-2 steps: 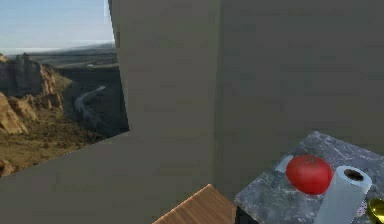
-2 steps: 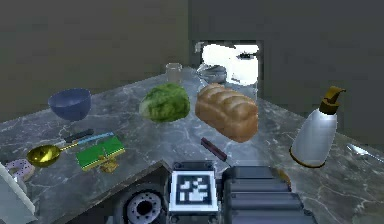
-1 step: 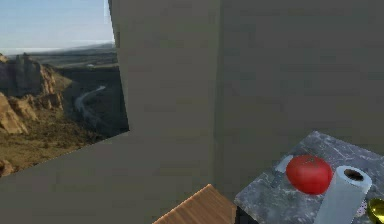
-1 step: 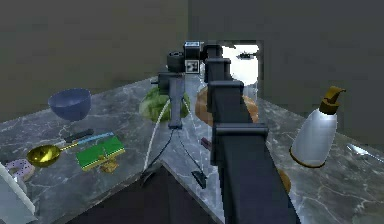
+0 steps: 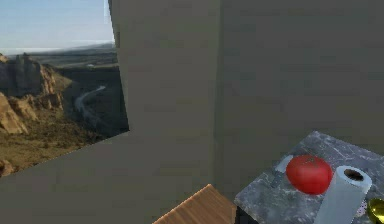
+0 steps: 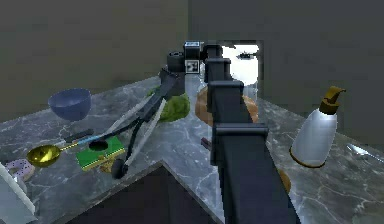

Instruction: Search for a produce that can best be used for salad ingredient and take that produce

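A round red tomato [image 5: 310,173] lies on the grey marble counter [image 5: 270,195] at the forward view's lower right. In the arm side view, the dark arm [image 6: 235,140] rises from the bottom edge over the marble counter [image 6: 180,150]. The gripper [image 6: 145,118] reaches left and downward from the two white squares. A green leafy lump [image 6: 180,106], lettuce-like, lies on the counter right beside the gripper's body. Things lie on the counter behind the fingers, so I cannot tell whether the gripper holds anything.
A white paper roll [image 5: 345,195] stands beside the tomato. A window [image 5: 60,85] looks out on a canyon. On the counter are a blue bowl [image 6: 70,100], gold spoon [image 6: 45,155], green flat item [image 6: 100,152] and white soap dispenser [image 6: 320,130]. A dark space [image 6: 150,200] lies below.
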Tool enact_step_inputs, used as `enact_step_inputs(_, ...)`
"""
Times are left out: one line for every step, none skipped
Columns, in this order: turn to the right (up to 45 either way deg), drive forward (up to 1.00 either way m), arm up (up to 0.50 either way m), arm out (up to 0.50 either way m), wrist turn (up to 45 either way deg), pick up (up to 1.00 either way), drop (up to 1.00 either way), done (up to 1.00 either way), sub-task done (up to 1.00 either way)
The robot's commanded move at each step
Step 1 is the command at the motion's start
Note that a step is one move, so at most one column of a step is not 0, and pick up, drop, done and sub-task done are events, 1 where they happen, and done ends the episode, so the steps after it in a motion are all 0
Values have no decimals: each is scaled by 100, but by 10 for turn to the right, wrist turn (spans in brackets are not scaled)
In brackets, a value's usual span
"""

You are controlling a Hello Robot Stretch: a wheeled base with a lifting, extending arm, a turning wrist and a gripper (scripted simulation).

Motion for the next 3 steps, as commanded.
enact_step_inputs(0, 0, 0, 0, 450, 0, 0, 0, 0)
enact_step_inputs(0, 0, 0, 0, 450, 0, 0, 0, 0)
enact_step_inputs(0, 0, 0, 0, 180, 0, 0, 0, 0)
